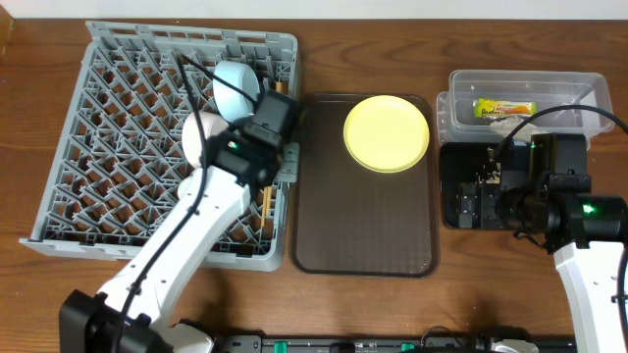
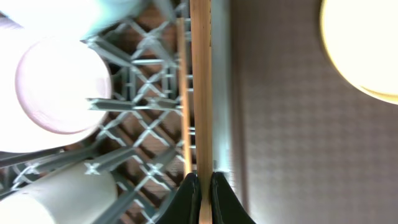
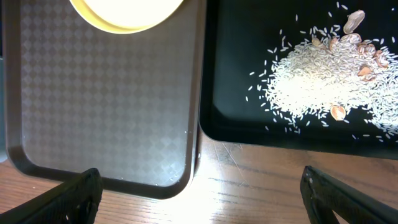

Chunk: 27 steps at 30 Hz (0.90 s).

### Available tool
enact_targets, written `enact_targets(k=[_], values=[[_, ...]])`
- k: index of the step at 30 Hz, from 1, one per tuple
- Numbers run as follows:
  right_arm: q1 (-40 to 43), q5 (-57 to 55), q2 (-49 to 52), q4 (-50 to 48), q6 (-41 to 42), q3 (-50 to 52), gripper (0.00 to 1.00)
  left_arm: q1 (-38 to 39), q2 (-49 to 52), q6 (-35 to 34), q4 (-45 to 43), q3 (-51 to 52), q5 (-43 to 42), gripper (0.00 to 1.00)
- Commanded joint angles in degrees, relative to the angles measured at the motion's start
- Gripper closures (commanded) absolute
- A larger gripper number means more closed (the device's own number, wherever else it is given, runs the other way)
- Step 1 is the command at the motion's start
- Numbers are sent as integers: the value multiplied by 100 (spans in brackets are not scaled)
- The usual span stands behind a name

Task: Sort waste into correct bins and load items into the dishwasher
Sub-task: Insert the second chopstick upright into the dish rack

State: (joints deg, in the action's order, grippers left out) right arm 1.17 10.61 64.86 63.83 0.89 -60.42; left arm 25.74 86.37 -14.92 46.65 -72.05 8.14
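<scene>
Left fingers (image 2: 188, 202) clench the end of a chopstick (image 2: 201, 87) over the rack (image 2: 112, 102); right fingers (image 3: 68, 199) spread empty.

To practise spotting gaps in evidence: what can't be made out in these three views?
Overhead: the right arm covers most of the black tray, hiding its rice.
Overhead: the left arm hides part of the pink-white bowl.
Left wrist: the right edge cuts off the yellow plate; the bowl is glare-washed.
</scene>
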Motion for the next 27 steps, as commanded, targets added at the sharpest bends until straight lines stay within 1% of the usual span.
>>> enact_targets(k=[1,8,11,15,16,17,18,21,24,27], values=[[70,-7,-4,4,35,-105,1,-286,205,138,-13,-39,-52,94],[70,-7,-4,7,35,-105,1,-446,546,138,-48,-39,-374,94],[70,-7,-4,4,33,-105,1,-446,557,138,-105,-39,-562,94],[70,-7,-4,4,35,-105,1,-446,557,138,-120,-39,-581,93],[70,-7,-4,7,35,-105,1,-446,557,138,-118,-39,-581,87],[70,-7,-4,7,33,-105,1,-446,557,138,-120,-39,-581,78],[70,-7,-4,7,35,-105,1,-446,557,138,-120,-39,-581,72],[70,-7,-4,9,35,-105,1,-444,540,136,-111,-42,-588,59],[70,-7,-4,7,33,-105,1,-431,422,140,-107,-61,-608,50],[70,-7,-4,4,35,-105,1,-385,166,199,-201,-107,-627,47]])
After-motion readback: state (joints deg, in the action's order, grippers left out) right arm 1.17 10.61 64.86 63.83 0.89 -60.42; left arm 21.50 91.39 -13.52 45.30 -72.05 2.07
